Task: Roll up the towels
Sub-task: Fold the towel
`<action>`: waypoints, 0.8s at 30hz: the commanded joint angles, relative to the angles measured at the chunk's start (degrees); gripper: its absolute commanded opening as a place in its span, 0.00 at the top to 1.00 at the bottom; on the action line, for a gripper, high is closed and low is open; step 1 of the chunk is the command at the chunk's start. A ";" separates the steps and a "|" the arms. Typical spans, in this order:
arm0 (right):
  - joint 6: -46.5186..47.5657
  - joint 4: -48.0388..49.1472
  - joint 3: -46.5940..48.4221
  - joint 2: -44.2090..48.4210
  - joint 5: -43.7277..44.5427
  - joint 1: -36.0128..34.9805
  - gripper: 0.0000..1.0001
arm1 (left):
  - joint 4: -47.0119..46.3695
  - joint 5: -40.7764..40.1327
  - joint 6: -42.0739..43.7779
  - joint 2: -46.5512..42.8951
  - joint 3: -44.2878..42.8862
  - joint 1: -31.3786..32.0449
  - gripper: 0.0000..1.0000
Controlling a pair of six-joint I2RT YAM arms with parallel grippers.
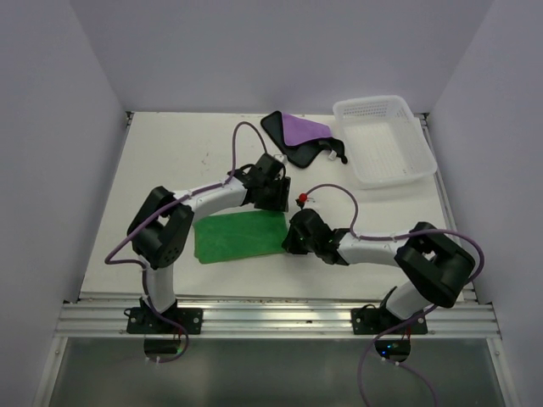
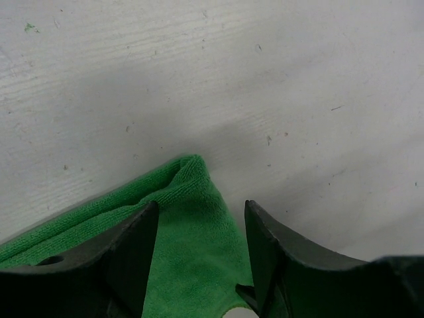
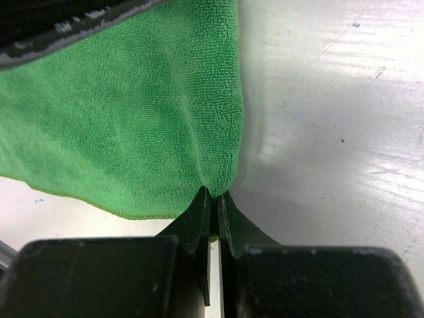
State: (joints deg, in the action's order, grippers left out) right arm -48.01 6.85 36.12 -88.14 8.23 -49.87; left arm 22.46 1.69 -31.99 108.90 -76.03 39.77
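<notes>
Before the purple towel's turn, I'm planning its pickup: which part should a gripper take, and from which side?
Probably the near edge of the purple towel, pinched from above, approaching from the near left side. It lies folded over with that edge on a black item, while the white basket crowds its right side.

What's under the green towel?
Only the white table shows around the green towel; beneath it is covered. The right hand pinches one corner; the left hand straddles another, open.

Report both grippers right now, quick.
Left gripper: open, jaws on either side of a corner of the green towel, not closed on it.
Right gripper: closed, pinching a corner of the same towel.
</notes>
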 commanded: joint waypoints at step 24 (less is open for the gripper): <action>0.28 4.05 -1.14 -2.39 3.81 -0.41 1.00 | -0.13 -1.43 -1.85 7.02 -3.60 0.04 0.50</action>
State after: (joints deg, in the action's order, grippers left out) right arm -49.60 12.03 35.00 -89.62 9.54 -49.87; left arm 22.13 1.39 -33.67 113.89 -77.93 39.77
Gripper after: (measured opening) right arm 0.029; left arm 0.508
